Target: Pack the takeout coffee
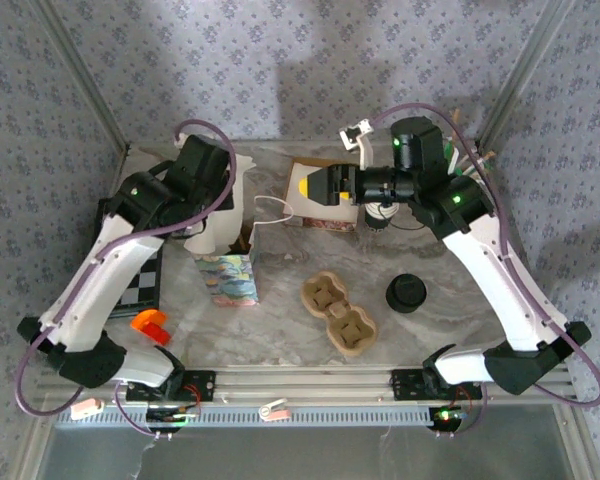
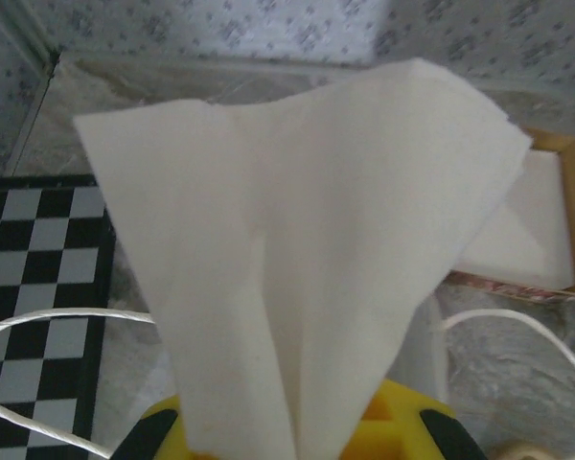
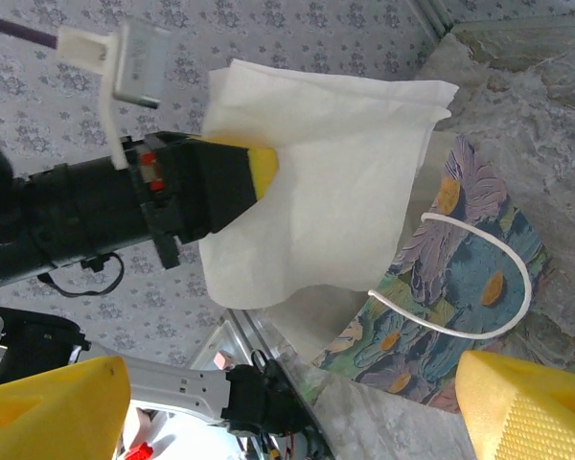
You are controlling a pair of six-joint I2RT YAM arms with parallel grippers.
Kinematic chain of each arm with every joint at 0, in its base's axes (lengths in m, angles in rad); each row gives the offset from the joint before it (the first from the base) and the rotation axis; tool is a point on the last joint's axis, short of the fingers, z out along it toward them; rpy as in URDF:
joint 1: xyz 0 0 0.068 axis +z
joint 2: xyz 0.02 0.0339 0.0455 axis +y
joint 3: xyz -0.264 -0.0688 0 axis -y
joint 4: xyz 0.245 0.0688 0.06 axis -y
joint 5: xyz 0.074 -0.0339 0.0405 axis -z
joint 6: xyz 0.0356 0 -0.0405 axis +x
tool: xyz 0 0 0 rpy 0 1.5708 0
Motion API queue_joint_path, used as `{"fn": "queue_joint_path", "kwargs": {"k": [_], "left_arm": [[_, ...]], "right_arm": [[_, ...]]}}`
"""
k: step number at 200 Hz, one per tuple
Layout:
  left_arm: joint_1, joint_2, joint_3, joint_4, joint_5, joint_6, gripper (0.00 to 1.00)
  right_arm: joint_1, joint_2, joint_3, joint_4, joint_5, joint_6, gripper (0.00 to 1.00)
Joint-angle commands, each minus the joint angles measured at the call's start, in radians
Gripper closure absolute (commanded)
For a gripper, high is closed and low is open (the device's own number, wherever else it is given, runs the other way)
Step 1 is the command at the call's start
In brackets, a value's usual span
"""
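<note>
White paper is being pinched by the left gripper, probably to put it into the floral bag; the right gripper is hanging spread, empty.

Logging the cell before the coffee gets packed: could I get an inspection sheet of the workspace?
Surface: marbled tabletop, no spills seen.
Job's things: black-lidded coffee cup upright, apart from the cardboard tray, whose two hollows are empty.
Clutter: floral bag, checkerboard, orange object, napkin box.
Hands: left hand shut on a white napkin; right hand open, empty.
Cables: purple cables looped along both arms.
Surroundings: floral-patterned walls, metal frame posts.
</note>
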Motion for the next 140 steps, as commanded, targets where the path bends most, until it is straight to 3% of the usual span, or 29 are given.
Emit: {"fn": "queue_joint_path", "kwargs": {"k": [1,68,119,140], "left_arm": [[0.005,0.028,-0.021,-0.041,0.042,-0.039,1.00],[0.040,0.143,-0.134,-0.048,0.097,-0.052,0.97],[0.035,0.115,-0.028,-0.046,0.135,-0.001,0.57],[0.035,0.080,0.010,-0.072,0.095,0.010,0.50]], "right_arm": [[0.002,-0.019,-0.014,0.032,-0.020,0.023,0.10],[-0.017,-0.025,-0.078,0.087,-0.038,0.039,0.07],[-0.026,-0.016,-0.092,0.110,-0.051,0.048,0.04],[-0.031,-0.016,-0.096,0.113,-0.056,0.049,0.03]]}}
